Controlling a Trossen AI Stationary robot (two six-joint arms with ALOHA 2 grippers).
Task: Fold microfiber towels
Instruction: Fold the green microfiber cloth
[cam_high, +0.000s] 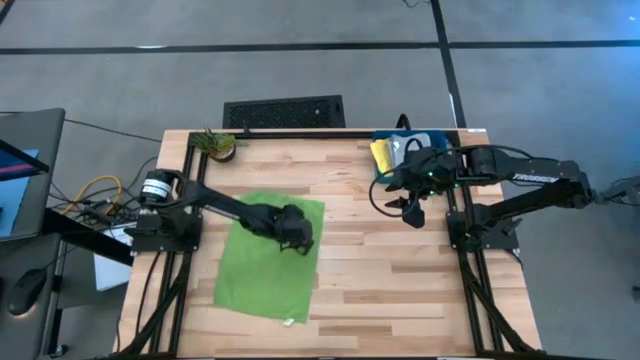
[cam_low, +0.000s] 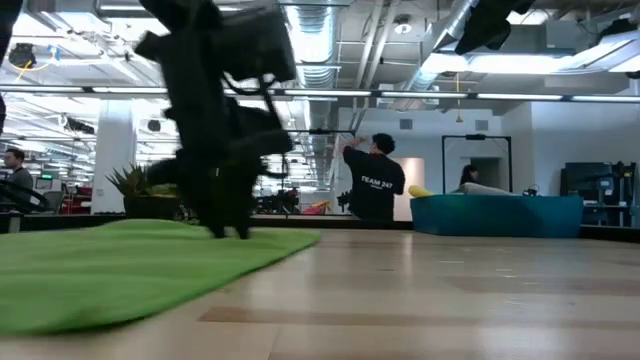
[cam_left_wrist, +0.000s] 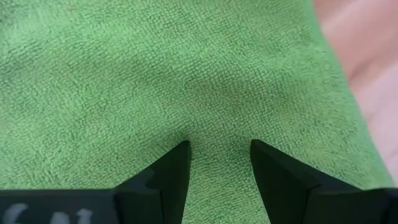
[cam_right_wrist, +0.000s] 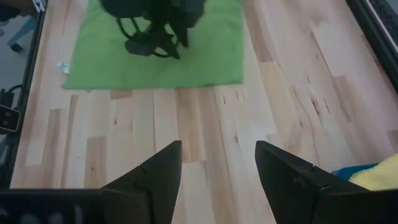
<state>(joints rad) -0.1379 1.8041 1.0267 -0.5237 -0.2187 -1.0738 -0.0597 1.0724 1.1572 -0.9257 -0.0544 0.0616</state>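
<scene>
A lime green towel (cam_high: 268, 255) lies spread flat on the wooden table, left of centre. My left gripper (cam_high: 297, 240) stands over the towel's far right part, fingers open and pointing down; the left wrist view shows green cloth (cam_left_wrist: 186, 74) between and beyond the fingers. My right gripper (cam_high: 410, 212) is open and empty, held above the bare wood at the right. It is just near of the dark teal bin (cam_high: 440, 138), which holds a yellow towel (cam_high: 381, 155) and other cloths. My left gripper has its two open fingertips (cam_low: 232, 228) down on the green towel's top face (cam_left_wrist: 219, 134), a little in from the towel's right edge. The fingers come from above, pointing down. The towel lies flat on the table under them, one layer.
A small potted plant (cam_high: 218, 145) stands at the table's far left. The bin also shows in the low view (cam_low: 495, 215). Bare wood (cam_high: 390, 290) lies between the towel and the table's right edge. People stand in the room beyond the table (cam_low: 375, 180).
</scene>
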